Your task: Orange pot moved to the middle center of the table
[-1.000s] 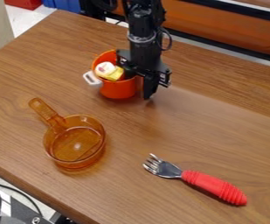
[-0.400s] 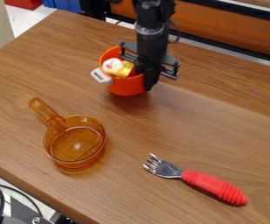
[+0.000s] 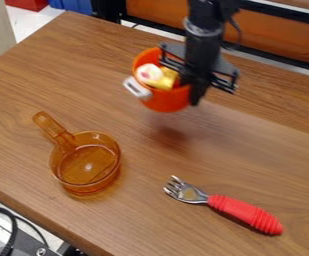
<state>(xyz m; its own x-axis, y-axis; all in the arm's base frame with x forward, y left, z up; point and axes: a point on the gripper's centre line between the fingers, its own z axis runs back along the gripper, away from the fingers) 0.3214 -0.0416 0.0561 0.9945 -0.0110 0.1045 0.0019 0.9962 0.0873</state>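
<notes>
"Where did the camera look from?"

"Above the table (image 3: 43, 75), slanting down across it toward the orange panel (image 3: 277, 34) behind."

"How near?"

"Near enough that the tabletop filled most of its view and ran off the right side."

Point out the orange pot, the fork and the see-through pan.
Orange pot (image 3: 165, 101): camera view, on its outer side wall.
Fork (image 3: 247, 212): camera view, on its red handle.
See-through pan (image 3: 86, 164): camera view, on the inside of its bowl.

A lab — robot arm (image 3: 205, 44), black cables (image 3: 13, 227).
</notes>
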